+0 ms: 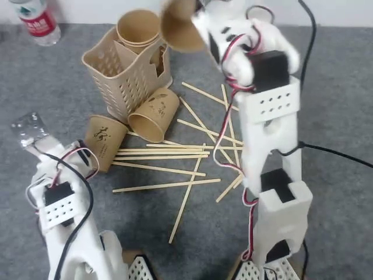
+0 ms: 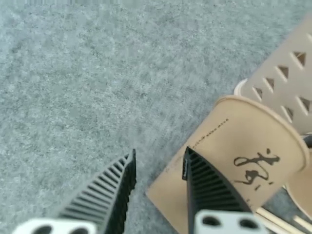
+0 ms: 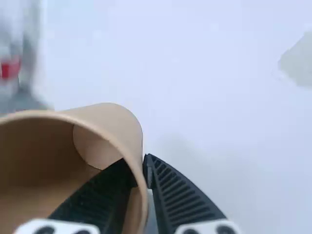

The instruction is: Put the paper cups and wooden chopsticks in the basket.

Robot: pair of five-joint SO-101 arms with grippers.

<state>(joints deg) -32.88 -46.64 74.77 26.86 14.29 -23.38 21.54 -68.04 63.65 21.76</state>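
A beige slotted basket [image 1: 119,73] stands at the back left with paper cups [image 1: 139,26] nested in it. My right gripper [image 1: 197,24] is raised beside the basket's top, shut on the rim of a paper cup [image 1: 179,24]; one finger is inside the cup [image 3: 63,146] and one outside, at the right gripper [image 3: 141,168]. Two more cups lie on their sides, one [image 1: 154,114] against the basket and one [image 1: 105,140] in front. My left gripper [image 2: 158,163] is open just beside that front cup [image 2: 243,156], which lies outside the jaws. Wooden chopsticks [image 1: 192,151] lie scattered mid-table.
A water bottle with a red label [image 1: 36,20] stands at the back left corner. The grey carpeted surface [image 1: 338,105] is bare on the right. The right arm's body [image 1: 271,146] stands over the right end of the chopsticks.
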